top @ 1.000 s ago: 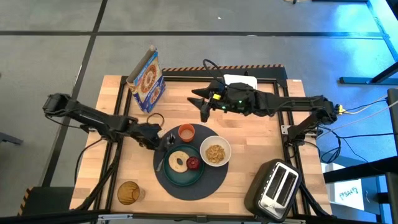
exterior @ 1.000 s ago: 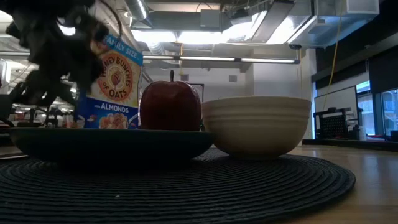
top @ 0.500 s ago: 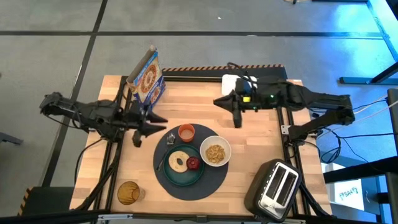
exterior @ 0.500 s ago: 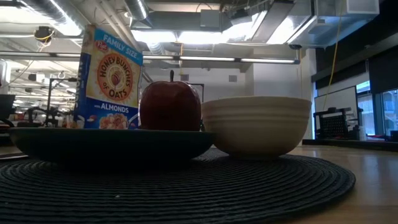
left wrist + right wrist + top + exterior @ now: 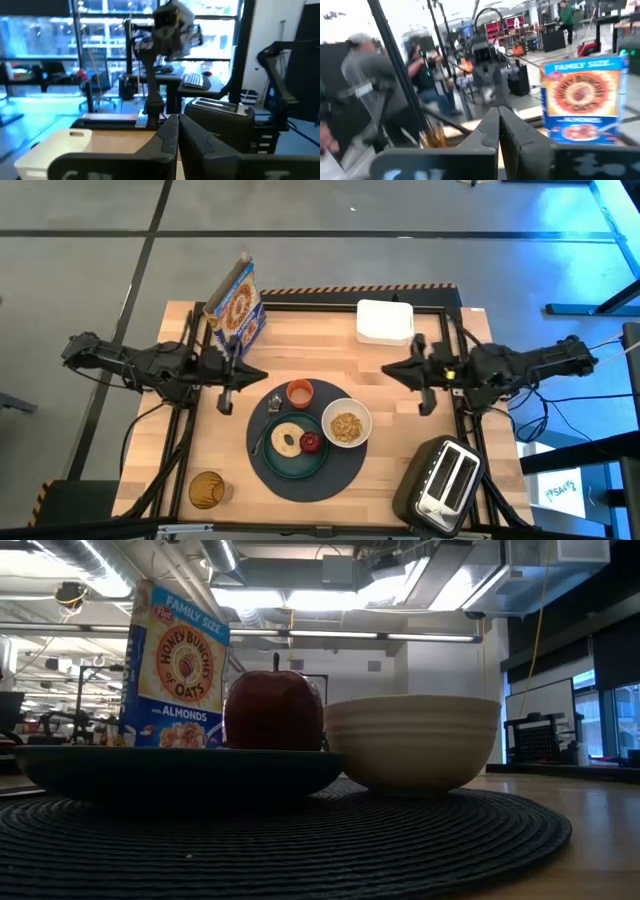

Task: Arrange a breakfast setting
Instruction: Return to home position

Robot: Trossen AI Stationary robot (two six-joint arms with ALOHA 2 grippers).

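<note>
The round dark placemat lies at the table's near middle. On it rest a teal plate with a bagel and a small red apple, a white bowl of cereal, an orange cup and a spoon. In the low view the apple sits on the plate beside the bowl. My left gripper hovers left of the cup, shut and holding nothing. My right gripper hovers right of the bowl, also shut and holding nothing.
A cereal box stands at the far left. A white container sits at the far edge. The toaster is at the near right corner, and an amber glass at the near left. People show in the room beyond.
My left gripper has drawn back from the placemat's left edge, going up and slightly toward the table's far side, out of the low view. My right gripper has swung from the far middle toward the table's right edge. The setting has stayed put.
</note>
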